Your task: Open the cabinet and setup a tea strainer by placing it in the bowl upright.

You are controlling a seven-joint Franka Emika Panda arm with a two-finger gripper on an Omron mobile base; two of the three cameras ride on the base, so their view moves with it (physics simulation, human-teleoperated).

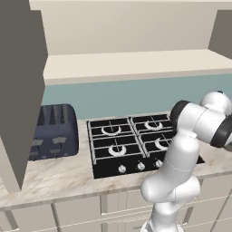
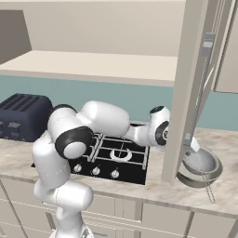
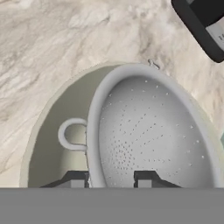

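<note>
The bowl [image 3: 52, 131], grey-olive with a pale rim, sits on the marble counter. The tea strainer [image 3: 148, 135] lies inside it, its mesh cup tilted and its small loop resting against the bowl's floor. My gripper [image 3: 110, 179] hangs right above, its fingertips [image 3: 76, 179] on either side of the cup's rim, still open. In the right base view the bowl [image 2: 207, 175] holds the strainer [image 2: 200, 160], whose wire handle reaches toward the counter's front. The cabinet door [image 2: 186, 88] stands open, hiding most of my hand. The cabinet's other door [image 1: 20, 90] is open at the left.
A black gas stove [image 1: 136, 140] lies left of the bowl; its corner [image 3: 205, 26] is close by. A dark toaster [image 1: 52, 131] stands at the far left. The open door's lower edge [image 2: 169, 176] hangs just beside the bowl. The cabinet's pale shelf [image 1: 136, 63] runs overhead.
</note>
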